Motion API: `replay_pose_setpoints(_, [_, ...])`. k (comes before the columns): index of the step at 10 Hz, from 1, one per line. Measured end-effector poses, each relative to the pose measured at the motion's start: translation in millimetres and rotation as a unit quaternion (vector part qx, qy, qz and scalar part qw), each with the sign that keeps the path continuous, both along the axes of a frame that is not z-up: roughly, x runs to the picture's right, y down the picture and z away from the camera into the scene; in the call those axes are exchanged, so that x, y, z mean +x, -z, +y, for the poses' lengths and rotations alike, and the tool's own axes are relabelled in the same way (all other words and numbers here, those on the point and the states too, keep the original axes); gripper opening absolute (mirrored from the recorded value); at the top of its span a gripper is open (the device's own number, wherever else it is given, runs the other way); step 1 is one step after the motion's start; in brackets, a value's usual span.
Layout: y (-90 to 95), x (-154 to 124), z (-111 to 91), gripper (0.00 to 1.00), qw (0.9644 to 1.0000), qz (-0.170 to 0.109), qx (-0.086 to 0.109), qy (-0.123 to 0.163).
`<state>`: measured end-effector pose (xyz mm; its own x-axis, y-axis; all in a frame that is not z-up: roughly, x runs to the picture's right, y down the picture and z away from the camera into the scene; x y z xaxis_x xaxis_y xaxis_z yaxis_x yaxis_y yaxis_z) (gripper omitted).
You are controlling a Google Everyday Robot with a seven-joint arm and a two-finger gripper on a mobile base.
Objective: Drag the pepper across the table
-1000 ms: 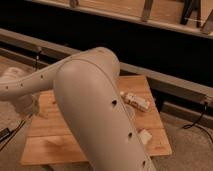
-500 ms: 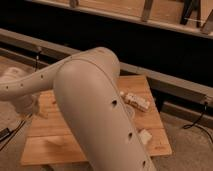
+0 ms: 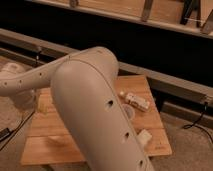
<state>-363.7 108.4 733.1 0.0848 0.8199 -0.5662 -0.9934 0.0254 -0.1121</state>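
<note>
The table [image 3: 60,145], a square top of light-brown planks, is seen in the lower half of the camera view. Its central part is covered by a large white arm link [image 3: 95,115], which is crossed over it from the near right corner toward the far left. A slimmer white arm segment [image 3: 42,75] is extended from that link past the table's left edge. The gripper [image 3: 24,99] is located at the end of this segment, low at the left edge of the table; whether it is spread, closed or clamped on anything cannot be told. A small pale shape is seen over the left part of the table. The pepper cannot be identified with certainty, and whether this pale shape is part of the gripper, the pepper or something else cannot be told. On the right part of the table, a small light-coloured bottle [image 3: 136,101] is laid on its side, with a white cup [image 3: 130,112] just in front of it. A small white block [image 3: 144,136] is placed nearer the table's front right corner. A grey rail [image 3: 170,82] is run behind the table's far edge, and a dark cable [image 3: 196,122] is laid on the floor beyond the table's right side.
</note>
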Motion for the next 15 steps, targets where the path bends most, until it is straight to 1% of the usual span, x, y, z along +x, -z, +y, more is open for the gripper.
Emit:
replay_pose_setpoints(2, [-17.2, -2.5, -19.0, 0.65, 0.9997, 0.005, 0.003, -0.024])
replay_pose_setpoints(4, [-37.7, -2.4, -35.5, 0.65, 0.9988, 0.014, -0.001, -0.047])
replay_pose_setpoints(6, [-59.4, 0.6, -44.8, 0.65, 0.9979, 0.029, -0.008, -0.058])
replay_pose_setpoints(7, [-75.3, -0.4, -50.7, 0.65, 0.9972, 0.043, -0.007, -0.061])
replay_pose_setpoints(8, [-83.6, -2.5, -54.0, 0.65, 0.9968, 0.051, -0.005, -0.062])
replay_pose_setpoints(9, [-93.5, -5.7, -57.3, 0.65, 0.9959, 0.061, -0.002, -0.067])
replay_pose_setpoints(10, [-107.6, -8.6, -65.9, 0.65, 0.993, 0.079, 0.005, -0.088])
replay_pose_setpoints(11, [-111.0, -8.3, -69.7, 0.65, 0.9916, 0.085, 0.006, -0.098])
replay_pose_setpoints(15, [-111.0, -10.1, -71.9, 0.65, 0.9912, 0.083, 0.007, -0.103])
